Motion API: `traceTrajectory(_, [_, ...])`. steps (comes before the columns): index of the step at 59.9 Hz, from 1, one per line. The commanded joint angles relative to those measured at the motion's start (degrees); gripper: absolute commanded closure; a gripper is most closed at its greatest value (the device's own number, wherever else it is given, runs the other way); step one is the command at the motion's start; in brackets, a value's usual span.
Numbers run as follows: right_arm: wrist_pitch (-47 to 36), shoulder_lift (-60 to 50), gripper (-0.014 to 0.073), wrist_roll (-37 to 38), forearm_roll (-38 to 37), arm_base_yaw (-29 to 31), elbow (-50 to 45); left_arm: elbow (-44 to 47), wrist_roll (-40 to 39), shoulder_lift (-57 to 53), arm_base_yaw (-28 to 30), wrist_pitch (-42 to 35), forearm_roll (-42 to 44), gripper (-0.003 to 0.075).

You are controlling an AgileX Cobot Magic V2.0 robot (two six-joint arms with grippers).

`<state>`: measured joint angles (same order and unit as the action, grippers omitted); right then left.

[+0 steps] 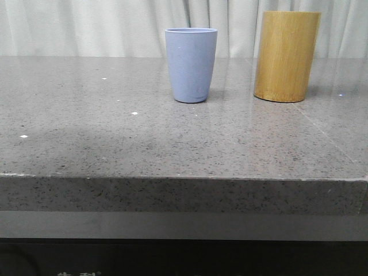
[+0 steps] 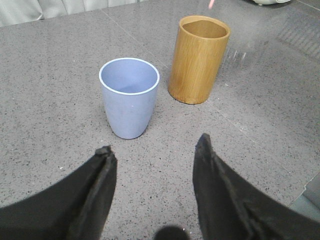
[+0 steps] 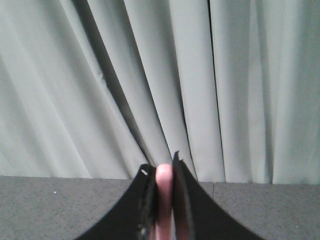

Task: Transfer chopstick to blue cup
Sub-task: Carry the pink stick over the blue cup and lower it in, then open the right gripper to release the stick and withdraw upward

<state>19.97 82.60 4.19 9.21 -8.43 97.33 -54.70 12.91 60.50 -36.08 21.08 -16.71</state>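
Right pincer point(image 3: 163, 200) clamps chopstick point(image 3: 163, 187) — curtain point(image 3: 100, 75) behind; left pincer point(image 2: 155, 155) agape

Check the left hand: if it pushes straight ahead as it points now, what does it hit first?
Probably the blue cup, roughly ahead of the open left hand; the bamboo holder stands beyond, off to one side. Depth is uncertain.

My work surface is a grey speckled stone table point(image 1: 115, 144) with a thick front edge. Two things stand directly on it, both upright and toward the far side: the blue cup point(image 1: 191, 64) and, to its right and a little farther back, the bamboo holder point(image 1: 286, 56). They stand near each other without touching.
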Motion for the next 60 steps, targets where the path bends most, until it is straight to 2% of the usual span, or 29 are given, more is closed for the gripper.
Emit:
traceTrajectory(1, [-2.9,-2.5,0.0656,-0.8,-0.5,-2.2,3.3,-1.8,0.2,-0.8,-0.4,-4.7,-0.4,0.0363])
traceTrajectory(16, [-4.2,-1.6,0.0656,-8.0,-0.5,-12.9,3.6,-1.8,0.2,-0.8,-0.4,-5.6,-0.3,0.0363])
traceTrajectory(27, [-6.8,1.1,0.0656,-8.4,-0.5,-18.1,3.6,-1.8,0.2,-0.8,-0.4,-5.8,-0.3,0.0363])
traceTrajectory(60, [-5.7,12.8,0.0651,-8.4,-0.5,-19.3,3.6,-1.8,0.2,-0.8,-0.4,-8.0,-0.3,0.0363])
